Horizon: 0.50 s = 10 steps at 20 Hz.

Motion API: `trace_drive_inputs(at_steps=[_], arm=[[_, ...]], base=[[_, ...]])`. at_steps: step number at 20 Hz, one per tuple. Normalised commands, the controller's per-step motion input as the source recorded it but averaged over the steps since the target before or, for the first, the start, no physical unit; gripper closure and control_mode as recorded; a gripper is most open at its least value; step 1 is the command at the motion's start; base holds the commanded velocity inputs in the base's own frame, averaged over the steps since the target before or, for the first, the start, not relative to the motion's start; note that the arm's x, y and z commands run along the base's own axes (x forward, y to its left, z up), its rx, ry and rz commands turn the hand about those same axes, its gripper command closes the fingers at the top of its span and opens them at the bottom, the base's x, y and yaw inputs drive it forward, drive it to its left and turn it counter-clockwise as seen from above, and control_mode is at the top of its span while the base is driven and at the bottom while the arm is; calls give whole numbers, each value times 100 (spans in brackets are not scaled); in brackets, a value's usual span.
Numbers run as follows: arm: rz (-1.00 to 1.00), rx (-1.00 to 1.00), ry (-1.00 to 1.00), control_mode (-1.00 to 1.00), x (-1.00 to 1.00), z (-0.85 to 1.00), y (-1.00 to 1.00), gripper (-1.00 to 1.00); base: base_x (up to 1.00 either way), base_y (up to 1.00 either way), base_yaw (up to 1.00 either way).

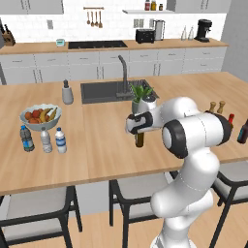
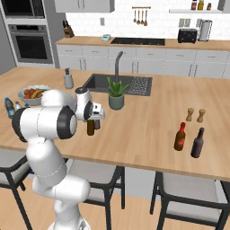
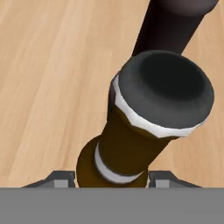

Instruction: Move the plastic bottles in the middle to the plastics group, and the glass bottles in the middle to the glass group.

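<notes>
My gripper (image 3: 111, 180) hangs straight over the amber-brown glass bottle (image 3: 131, 144) in the middle of the island, one fingertip (image 3: 59, 179) on each side of its body. The tips sit close to the glass; contact is not clear. A darker maroon bottle (image 3: 175, 26) stands just behind it. From the base, the gripper (image 2: 92, 117) covers the amber bottle's (image 2: 90, 129) top. The glass group, a red-capped brown bottle (image 2: 180, 137) and a near-black one (image 2: 197, 143), is far right. The bright-blue-labelled bottle (image 1: 60, 140) stands beside the plastics group (image 1: 36, 139) at the left.
A fruit bowl (image 1: 40, 117) sits behind the plastic bottles. A potted plant (image 2: 116, 95) and the sink (image 2: 134, 84) lie beyond the gripper. Two wooden shakers (image 2: 196, 115) stand behind the glass group. Stools line the island's near edge.
</notes>
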Motion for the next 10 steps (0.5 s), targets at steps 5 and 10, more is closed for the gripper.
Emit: trace_drive_inputs(at_steps=[5,10], arm=[[-2,0,0,-100,-13,1,-1,100],[-8,0,-3,-100,-44,21,-25,100]], base=[[0,0,0],[0,0,0]])
